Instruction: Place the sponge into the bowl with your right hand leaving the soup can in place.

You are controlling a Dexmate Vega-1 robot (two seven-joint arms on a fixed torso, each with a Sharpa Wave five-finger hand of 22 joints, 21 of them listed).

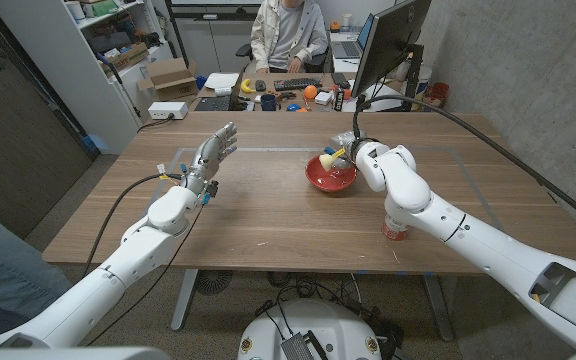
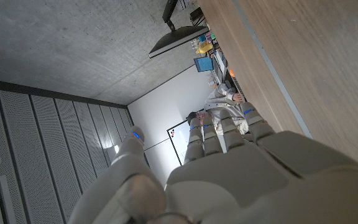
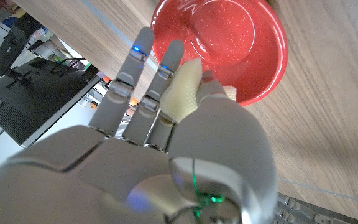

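Sponge (image 3: 188, 87) pinched in right hand (image 3: 166, 143), hanging right over bowl (image 3: 263, 81) rim, bowl just ahead of fingertips. Can (image 1: 395, 229) under forearm, untouched. Left hand (image 1: 211, 160) wide, far off.

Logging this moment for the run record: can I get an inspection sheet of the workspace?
Surface: wooden table, tape lines on it.
Job's things: sponge held over the red bowl; soup can upright beside the right arm.
Clutter: white box with a black cable at the back left corner.
Hands: right hand holds the sponge; left hand raised, fingers apart, empty.
Cables: black cable along the left arm.
Surroundings: seated person, monitor, boxes.
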